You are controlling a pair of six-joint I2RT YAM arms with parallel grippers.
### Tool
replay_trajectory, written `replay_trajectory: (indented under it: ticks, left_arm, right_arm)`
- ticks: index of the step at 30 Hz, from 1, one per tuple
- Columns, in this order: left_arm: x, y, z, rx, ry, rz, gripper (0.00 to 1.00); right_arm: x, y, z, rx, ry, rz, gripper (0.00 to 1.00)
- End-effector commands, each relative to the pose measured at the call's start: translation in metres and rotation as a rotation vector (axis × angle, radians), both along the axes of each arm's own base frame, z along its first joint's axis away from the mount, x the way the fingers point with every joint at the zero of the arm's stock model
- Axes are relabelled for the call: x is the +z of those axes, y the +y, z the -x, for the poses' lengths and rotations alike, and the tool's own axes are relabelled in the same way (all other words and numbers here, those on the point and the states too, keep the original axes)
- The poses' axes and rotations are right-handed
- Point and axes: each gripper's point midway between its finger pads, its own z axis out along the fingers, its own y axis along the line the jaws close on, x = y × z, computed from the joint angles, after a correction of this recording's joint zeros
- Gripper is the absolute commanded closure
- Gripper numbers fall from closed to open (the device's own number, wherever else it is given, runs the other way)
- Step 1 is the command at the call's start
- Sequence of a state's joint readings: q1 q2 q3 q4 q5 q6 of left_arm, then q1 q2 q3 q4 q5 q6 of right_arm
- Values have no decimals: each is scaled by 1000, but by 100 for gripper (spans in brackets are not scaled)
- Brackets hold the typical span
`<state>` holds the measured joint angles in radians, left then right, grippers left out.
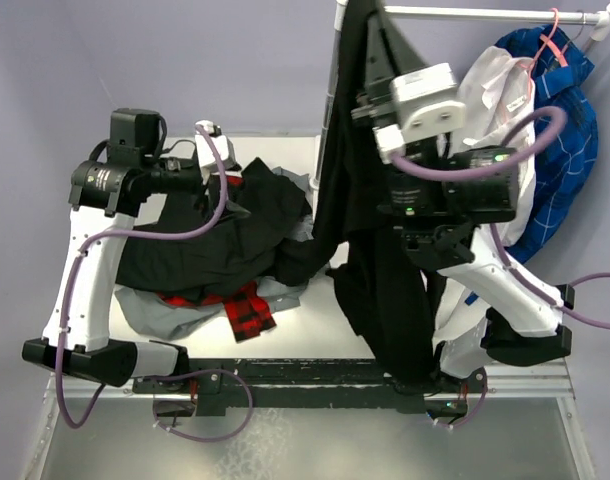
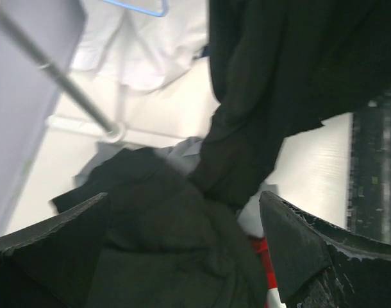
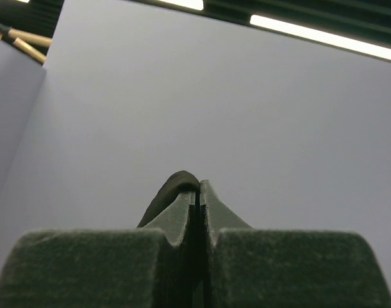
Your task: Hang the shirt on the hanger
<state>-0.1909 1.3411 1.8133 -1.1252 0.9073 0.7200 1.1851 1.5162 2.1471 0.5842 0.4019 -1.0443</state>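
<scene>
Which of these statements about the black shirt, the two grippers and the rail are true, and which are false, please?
1. The right gripper is shut on the plain black long-sleeved shirt. True.
2. The left gripper grips the pile of dark clothes. False: it is open over the pile, holding nothing.
3. The black shirt lies flat on the white table. False: it hangs from the raised right gripper.
4. A blue checked shirt hangs from the metal rail. True.
</scene>
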Motion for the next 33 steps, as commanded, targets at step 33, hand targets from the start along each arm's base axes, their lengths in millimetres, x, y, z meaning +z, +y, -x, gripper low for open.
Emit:
replay_trajectory:
  ticks: [33]
  left_arm:
    - [-71,-142,25,-589,177,231,4]
  right_arm:
    - [-62,-27,-2,47,142,-15,100]
